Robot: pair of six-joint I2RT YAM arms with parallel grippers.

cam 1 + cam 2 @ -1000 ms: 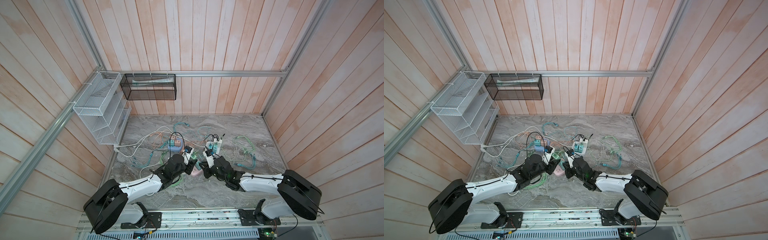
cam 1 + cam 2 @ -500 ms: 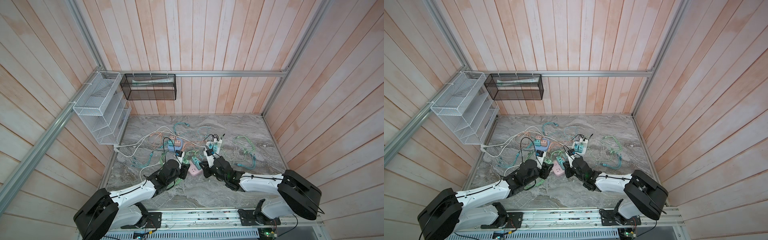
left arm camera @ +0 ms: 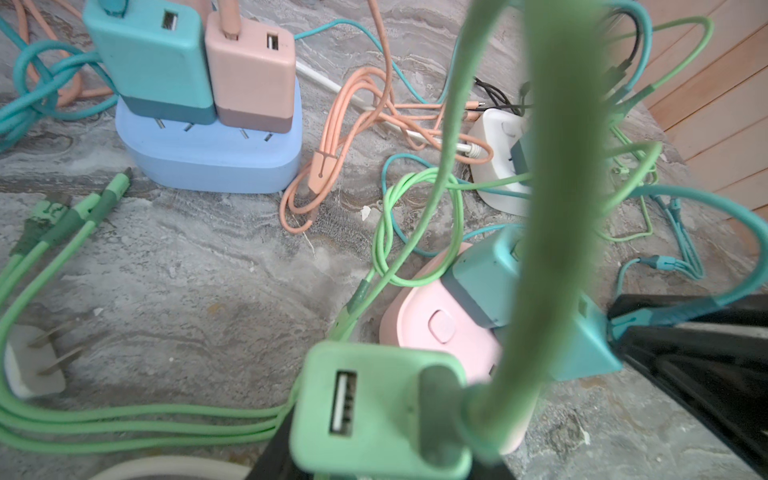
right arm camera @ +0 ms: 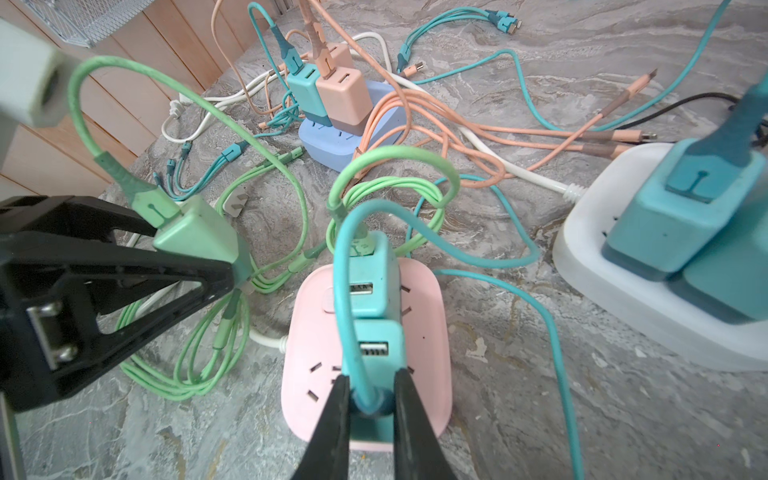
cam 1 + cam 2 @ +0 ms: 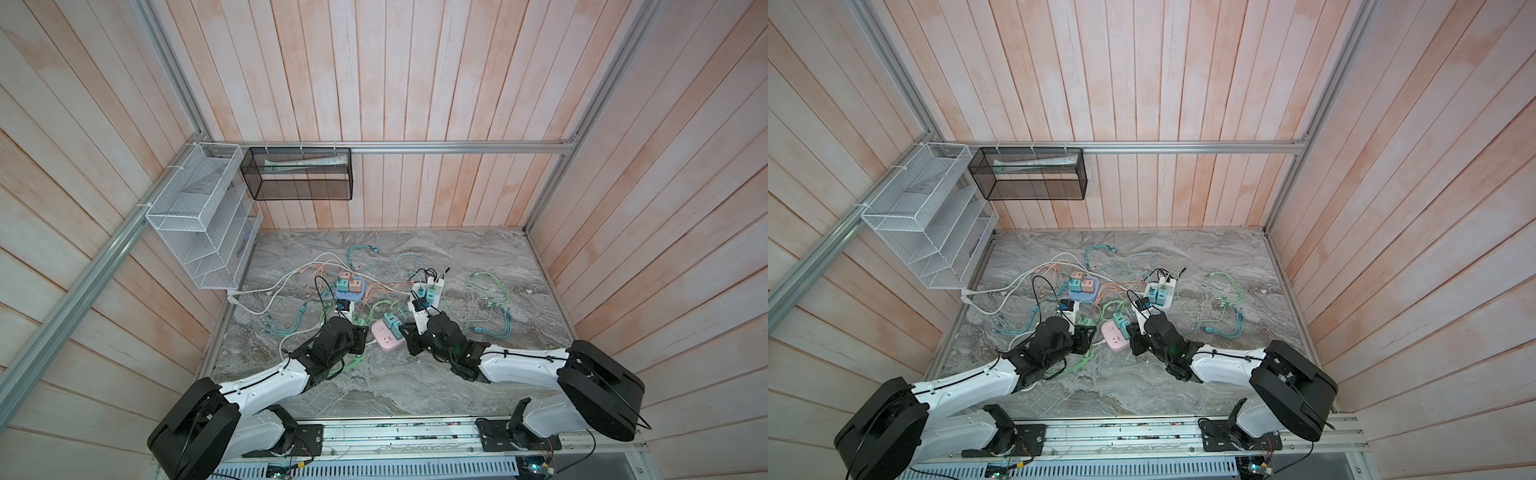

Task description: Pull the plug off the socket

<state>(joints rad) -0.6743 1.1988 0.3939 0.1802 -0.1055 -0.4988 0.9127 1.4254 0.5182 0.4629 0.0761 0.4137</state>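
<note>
Left end effector (image 4: 203,251) clamps green plug (image 3: 374,403); right end effector (image 4: 372,374), seemingly pinching teal plug (image 4: 380,332), should pull straight off socket (image 4: 428,332).

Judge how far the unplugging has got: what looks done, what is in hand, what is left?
Done: the green plug sits clamped in the left gripper, clear of the pink socket strip. In hand: the right gripper pinches the nearer teal plug, seated in that strip. Left: pulling it free; a second teal plug next to it is plugged in too.
</note>
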